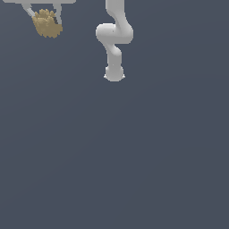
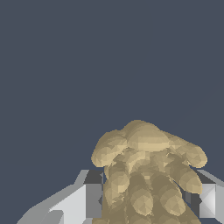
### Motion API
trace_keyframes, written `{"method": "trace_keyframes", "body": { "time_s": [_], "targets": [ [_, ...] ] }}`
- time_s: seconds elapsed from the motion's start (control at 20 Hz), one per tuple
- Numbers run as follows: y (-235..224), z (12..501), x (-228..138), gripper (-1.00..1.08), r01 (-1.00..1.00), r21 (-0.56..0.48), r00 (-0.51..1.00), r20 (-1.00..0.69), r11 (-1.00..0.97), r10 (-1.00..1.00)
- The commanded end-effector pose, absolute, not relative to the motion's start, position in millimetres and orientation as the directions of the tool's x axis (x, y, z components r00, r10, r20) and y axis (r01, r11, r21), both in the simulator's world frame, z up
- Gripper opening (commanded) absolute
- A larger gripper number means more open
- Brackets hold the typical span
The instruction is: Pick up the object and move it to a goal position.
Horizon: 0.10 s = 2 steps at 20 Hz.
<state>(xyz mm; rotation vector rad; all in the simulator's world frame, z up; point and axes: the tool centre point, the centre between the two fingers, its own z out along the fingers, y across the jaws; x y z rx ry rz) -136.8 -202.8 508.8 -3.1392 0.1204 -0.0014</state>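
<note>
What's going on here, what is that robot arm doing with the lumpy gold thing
A white Panda arm in a simulation is handling a small tan-gold bumpy object. The gripper sits at the upper left of the exterior view, with the object between its two fingers; the wrist view shows a finger on each side of it. It appears gripped, so the pick-up looks done. No goal marker shows in either view, so how far it has left to travel cannot be told.

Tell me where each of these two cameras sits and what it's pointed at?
Exterior view: off the arm, exact spot unknown; shows the white arm and the gripper holding the tan object.
Wrist view: on the wrist, looking along the fingers at the object between them.
Shared: object and gripper.
</note>
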Motion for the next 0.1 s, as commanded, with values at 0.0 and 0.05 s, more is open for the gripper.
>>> {"method": "trace_keyframes", "body": {
  "time_s": [0.0, 0.05],
  "targets": [
    [-203.9, 510.6, -137.0, -1.00, -0.076, 0.000, 0.997, 0.000, -0.997, -0.076],
    [-203.9, 510.6, -137.0, -1.00, -0.076, 0.000, 0.997, 0.000, -0.997, -0.076]
  ]
}}
